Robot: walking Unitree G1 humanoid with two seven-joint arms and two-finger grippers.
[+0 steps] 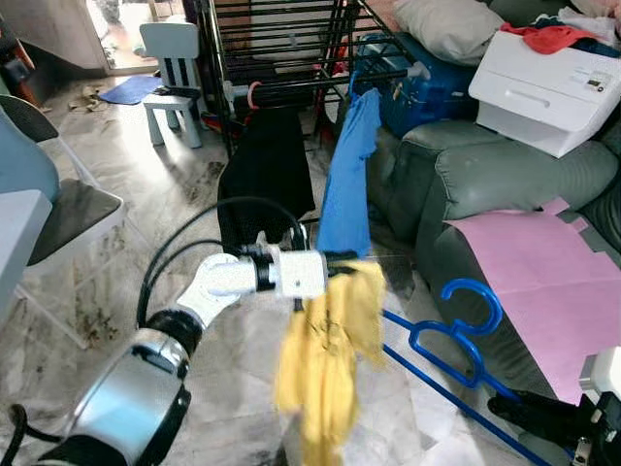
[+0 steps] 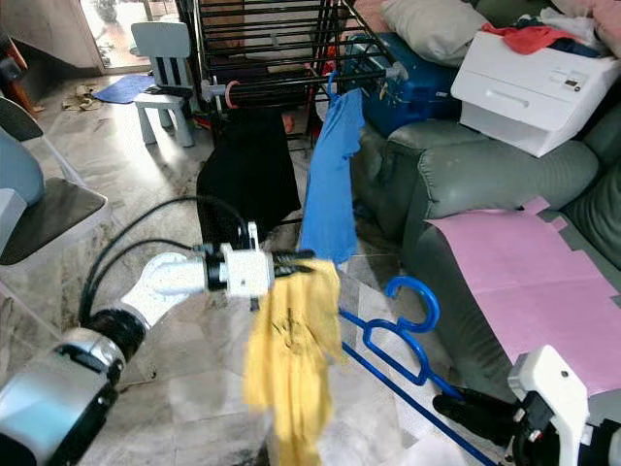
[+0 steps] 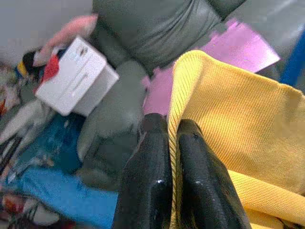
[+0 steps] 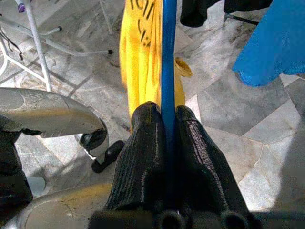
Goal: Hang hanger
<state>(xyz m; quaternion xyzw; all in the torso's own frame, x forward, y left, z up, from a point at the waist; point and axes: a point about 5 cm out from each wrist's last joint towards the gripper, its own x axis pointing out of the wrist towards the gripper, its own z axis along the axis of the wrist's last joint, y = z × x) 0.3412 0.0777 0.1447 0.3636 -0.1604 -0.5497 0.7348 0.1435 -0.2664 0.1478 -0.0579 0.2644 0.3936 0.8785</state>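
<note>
Left gripper pinches a yellow shirt, fingers closed on the fabric, near the drying rack. Right gripper is clamped on a blue hanger bar, low by the sofa.

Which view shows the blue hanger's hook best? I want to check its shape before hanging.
The right eye view: the blue hanger shows its whole hook and shoulders. The left eye view matches. The right wrist view shows its bar clamped in the right pincer.
</note>
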